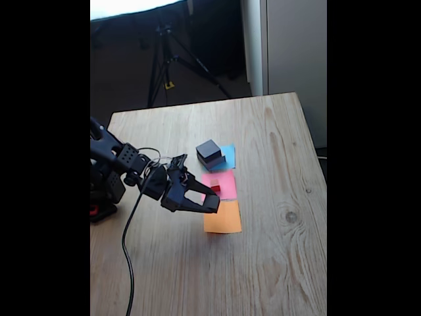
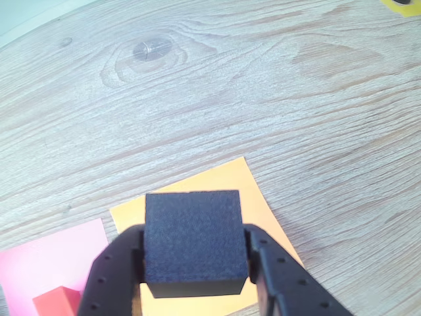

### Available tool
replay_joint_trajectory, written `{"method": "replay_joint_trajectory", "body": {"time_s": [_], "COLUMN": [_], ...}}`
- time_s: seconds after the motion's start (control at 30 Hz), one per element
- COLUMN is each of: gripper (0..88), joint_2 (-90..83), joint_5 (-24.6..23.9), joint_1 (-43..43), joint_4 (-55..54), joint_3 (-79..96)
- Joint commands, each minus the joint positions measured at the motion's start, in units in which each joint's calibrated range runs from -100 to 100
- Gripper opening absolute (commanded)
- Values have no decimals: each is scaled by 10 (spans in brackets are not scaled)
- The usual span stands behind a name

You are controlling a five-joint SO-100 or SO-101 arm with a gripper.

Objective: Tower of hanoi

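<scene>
From my wrist camera the gripper (image 2: 193,263) is clamped on a dark square block (image 2: 192,242), a finger pressing each side, held above the orange paper square (image 2: 247,191). At 8 o'clock in that view the tiny red cube (image 2: 58,303) sits on the pink paper square (image 2: 46,260). Past them runs the pale wooden table (image 2: 250,85) with a knot at 11 o'clock. My fixed view adds the arm (image 1: 125,161) reaching in from 9 o'clock, the gripper (image 1: 209,204) over the far edge of the orange square (image 1: 223,217), pink (image 1: 225,184) behind it, then the blue paper square (image 1: 228,155) carrying two stacked dark blocks (image 1: 210,155). The held block itself I cannot make out there. Beyond the table, at 12 o'clock, a tripod (image 1: 168,59) stands in a dim room.
</scene>
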Motion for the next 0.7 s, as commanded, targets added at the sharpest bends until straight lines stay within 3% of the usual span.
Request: {"method": "replay_joint_trajectory", "body": {"time_s": [0.0,0.33,0.67], "gripper": [30,25,25], "joint_2": [-106,-169,-167], "joint_5": [-11,5,10], "joint_1": [-15,-108,-238], "joint_4": [276,736,954], "joint_3": [-144,-494,-775]}}
